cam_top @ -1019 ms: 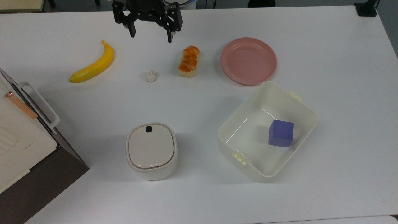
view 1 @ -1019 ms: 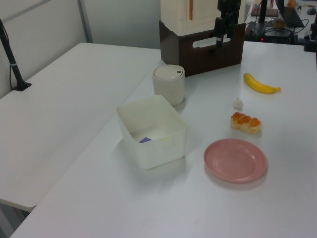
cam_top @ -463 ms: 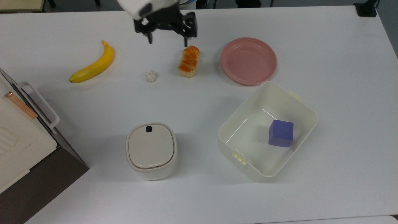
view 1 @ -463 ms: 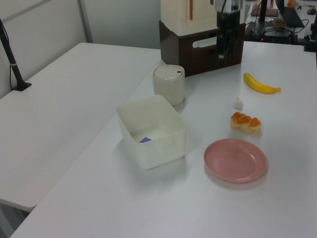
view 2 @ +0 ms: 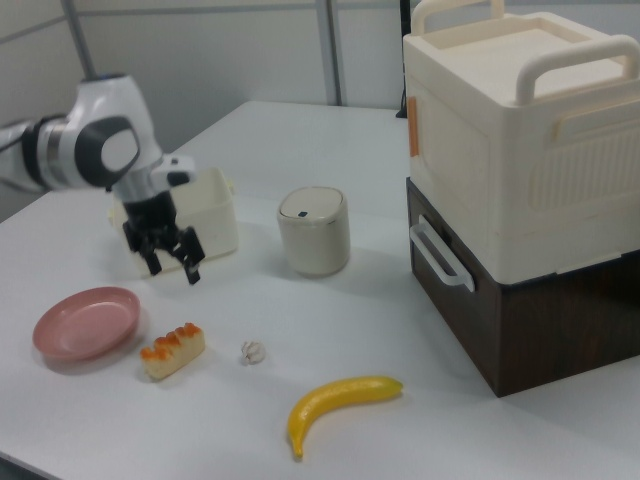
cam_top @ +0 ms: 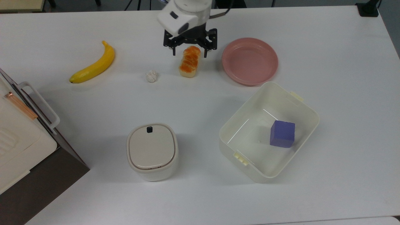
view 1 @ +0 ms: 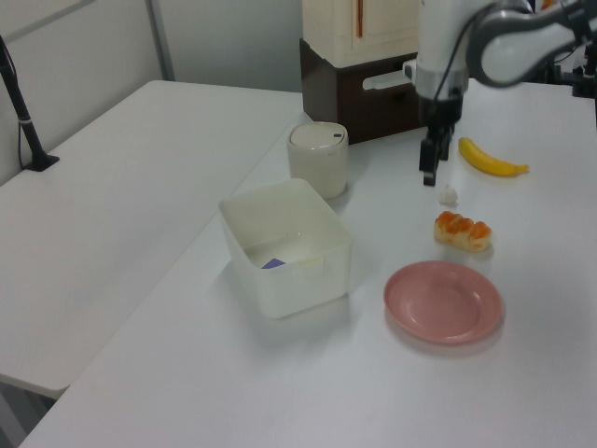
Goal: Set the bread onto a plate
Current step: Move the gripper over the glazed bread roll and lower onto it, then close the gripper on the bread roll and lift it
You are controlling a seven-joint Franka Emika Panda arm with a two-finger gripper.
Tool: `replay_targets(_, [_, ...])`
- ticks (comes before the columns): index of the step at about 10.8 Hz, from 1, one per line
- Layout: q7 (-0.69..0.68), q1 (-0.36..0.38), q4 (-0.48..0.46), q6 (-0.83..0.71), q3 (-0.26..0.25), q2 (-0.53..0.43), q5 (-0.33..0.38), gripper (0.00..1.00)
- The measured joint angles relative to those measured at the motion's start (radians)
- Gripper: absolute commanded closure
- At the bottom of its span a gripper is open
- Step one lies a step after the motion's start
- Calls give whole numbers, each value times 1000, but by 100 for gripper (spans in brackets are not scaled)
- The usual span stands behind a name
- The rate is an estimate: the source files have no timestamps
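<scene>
The bread (cam_top: 189,62) is a small orange-brown loaf lying on the white table, left of the pink plate (cam_top: 250,61) in the top view. My gripper (cam_top: 189,52) is open and hangs over the loaf's far end, one finger on each side of it in the top view. In the right view the gripper (view 2: 172,264) is still well above the bread (view 2: 172,350), which lies next to the plate (view 2: 86,322). In the left view the gripper (view 1: 429,174) hangs behind the bread (view 1: 463,231), and the plate (view 1: 444,301) is nearer the camera.
A yellow banana (cam_top: 93,64) and a white paper ball (cam_top: 152,76) lie to the top view's left of the bread. A cream tub (cam_top: 240,112) holds a purple cube (cam_top: 282,133). A lidded bin (cam_top: 152,151) and a cream-and-brown cabinet (view 2: 520,170) also stand on the table.
The gripper has swung toward the top view's right and come down from the table's far edge to hang over the bread. It stays open. Nothing on the table has moved.
</scene>
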Motion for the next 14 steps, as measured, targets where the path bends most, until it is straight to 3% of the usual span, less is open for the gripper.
replay_targets(3, [192, 1, -151, 121, 61, -4, -181, 0])
replay_targets(9, [272, 0, -162, 123, 62, 76, -271, 0])
replay_targets(10, [273, 0, -161, 123, 62, 83, -271, 21])
replay_targets(11, [274, 0, -160, 123, 62, 87, -271, 61])
replay_targets(12, [276, 0, -160, 123, 62, 88, -271, 87])
replay_targets(13, [276, 0, -160, 123, 62, 91, -274, 100])
replay_targets(14, [278, 0, -160, 123, 62, 97, -285, 100])
